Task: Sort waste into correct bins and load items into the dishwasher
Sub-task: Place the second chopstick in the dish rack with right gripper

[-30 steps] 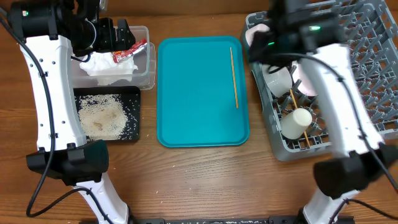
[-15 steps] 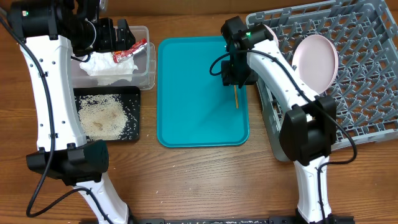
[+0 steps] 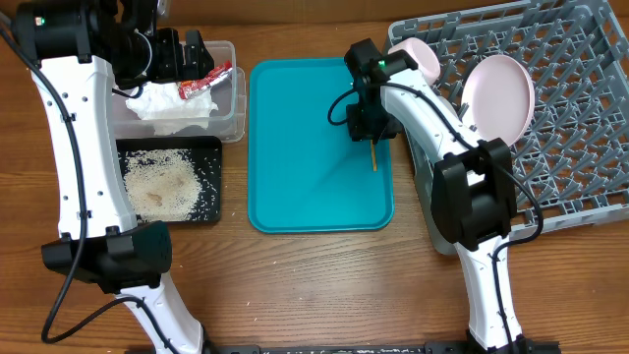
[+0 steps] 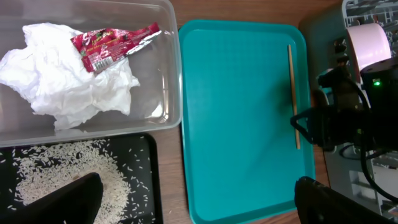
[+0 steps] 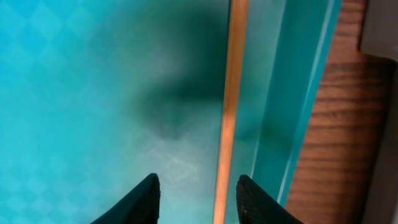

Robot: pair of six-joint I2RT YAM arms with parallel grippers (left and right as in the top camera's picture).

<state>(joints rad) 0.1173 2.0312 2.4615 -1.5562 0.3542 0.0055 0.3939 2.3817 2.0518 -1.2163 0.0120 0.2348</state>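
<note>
One thin wooden chopstick (image 3: 373, 157) lies on the teal tray (image 3: 305, 147) near its right edge. My right gripper (image 3: 371, 128) is low over it and open. In the right wrist view the chopstick (image 5: 230, 106) runs between the two fingertips (image 5: 198, 199), nearer the right one. My left gripper (image 3: 182, 54) hangs open and empty above the clear tub (image 3: 234, 110), which holds the white napkin (image 3: 167, 103) and the red wrapper (image 3: 204, 81). Rice (image 3: 162, 182) lies in the black tray (image 3: 211, 211). A pale pink plate (image 3: 499, 93) and a bowl (image 3: 418, 57) stand in the grey rack (image 3: 580, 147). The cup is hidden.
The rack's left wall stands just right of the teal tray's raised edge, with a strip of wooden table (image 5: 336, 137) between them. In the left wrist view the tub (image 4: 171, 74), napkin (image 4: 68, 81), wrapper (image 4: 112, 45) and chopstick (image 4: 292, 93) show beyond the left gripper (image 4: 199, 205).
My right arm left the rack, swung over the teal tray and came down over the chopstick. The left arm has not moved.
</note>
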